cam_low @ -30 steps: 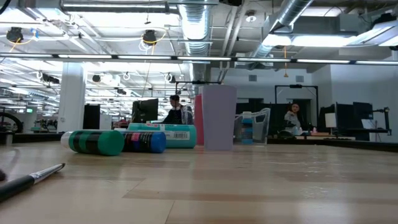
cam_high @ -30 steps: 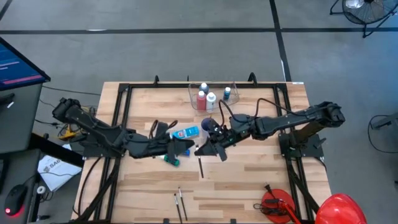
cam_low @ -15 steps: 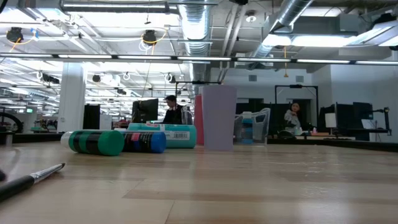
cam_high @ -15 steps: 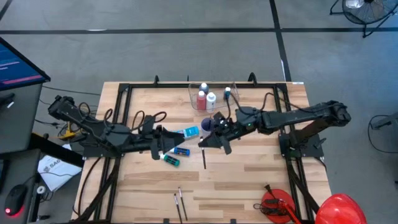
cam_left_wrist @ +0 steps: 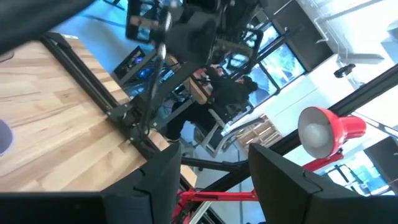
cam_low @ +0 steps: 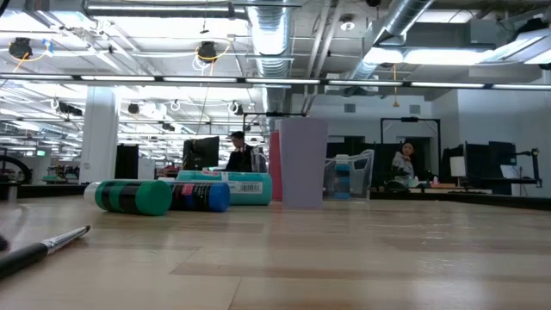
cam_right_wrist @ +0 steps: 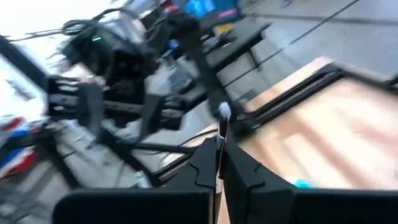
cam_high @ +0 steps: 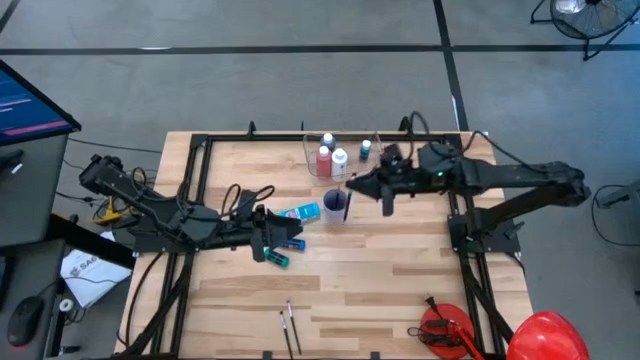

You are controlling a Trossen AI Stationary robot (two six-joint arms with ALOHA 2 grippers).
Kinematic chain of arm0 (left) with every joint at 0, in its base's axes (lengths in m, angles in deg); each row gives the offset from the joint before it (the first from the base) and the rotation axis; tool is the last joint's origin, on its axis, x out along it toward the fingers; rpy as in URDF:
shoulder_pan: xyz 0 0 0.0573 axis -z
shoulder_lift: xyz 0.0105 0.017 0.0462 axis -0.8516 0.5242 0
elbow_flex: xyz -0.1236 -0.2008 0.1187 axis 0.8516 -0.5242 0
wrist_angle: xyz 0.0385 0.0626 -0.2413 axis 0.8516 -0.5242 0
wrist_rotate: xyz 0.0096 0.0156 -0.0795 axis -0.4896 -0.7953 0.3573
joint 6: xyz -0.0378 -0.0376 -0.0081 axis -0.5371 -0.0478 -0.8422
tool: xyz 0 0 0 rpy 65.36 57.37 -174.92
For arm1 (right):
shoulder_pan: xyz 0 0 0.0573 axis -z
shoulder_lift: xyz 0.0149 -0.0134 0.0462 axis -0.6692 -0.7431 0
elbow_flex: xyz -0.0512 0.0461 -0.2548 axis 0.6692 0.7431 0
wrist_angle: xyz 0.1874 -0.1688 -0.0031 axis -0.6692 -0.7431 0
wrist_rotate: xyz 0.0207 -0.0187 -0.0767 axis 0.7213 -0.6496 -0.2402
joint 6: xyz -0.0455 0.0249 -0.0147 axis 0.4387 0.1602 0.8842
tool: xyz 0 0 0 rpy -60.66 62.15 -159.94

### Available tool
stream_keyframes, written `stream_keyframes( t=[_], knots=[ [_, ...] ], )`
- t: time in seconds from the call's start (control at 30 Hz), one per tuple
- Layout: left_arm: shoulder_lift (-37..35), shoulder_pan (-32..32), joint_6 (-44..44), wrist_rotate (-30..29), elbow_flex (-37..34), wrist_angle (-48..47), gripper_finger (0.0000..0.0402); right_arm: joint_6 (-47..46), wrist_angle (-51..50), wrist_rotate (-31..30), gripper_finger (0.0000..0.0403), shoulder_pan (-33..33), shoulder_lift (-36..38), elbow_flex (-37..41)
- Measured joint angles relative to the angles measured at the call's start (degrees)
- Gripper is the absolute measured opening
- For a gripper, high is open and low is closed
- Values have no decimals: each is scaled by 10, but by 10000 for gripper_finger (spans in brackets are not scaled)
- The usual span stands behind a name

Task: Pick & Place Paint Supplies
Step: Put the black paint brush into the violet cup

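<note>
From above, your right gripper sat over the far middle of the wooden table, pinched shut on a thin dark-handled brush, just right of the small blue-purple cup and near the clear plastic tub. That tub held a red white-capped bottle, a white bottle and a blue bottle. Your left gripper was raised high over the table's left middle with its fingers partly apart and nothing between them; the light blue labelled tube lay just beyond it, a dark blue bottle right beside it, and a green bottle at its near side. Two more thin brushes lay well apart from both arms, near the front edge.

At table height, the green bottle, the dark blue bottle and the light blue tube lay on their sides close together, left of the upright cup. A brush with pale bristles lay at the near left. A person sat in the room behind.

In the left wrist view, the two dark fingers stood apart against the table frame, the red lamp and the room beyond.

In the right wrist view, the fingers were closed on the brush, whose pale tip stuck out past them.
</note>
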Motion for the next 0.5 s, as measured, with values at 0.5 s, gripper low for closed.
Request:
stream_keyframes(
  t=[0.5],
  knots=[
    [0,0,-9,-21,-47,-2,180,84,-90,-57,0,40,63,0]
  ],
)
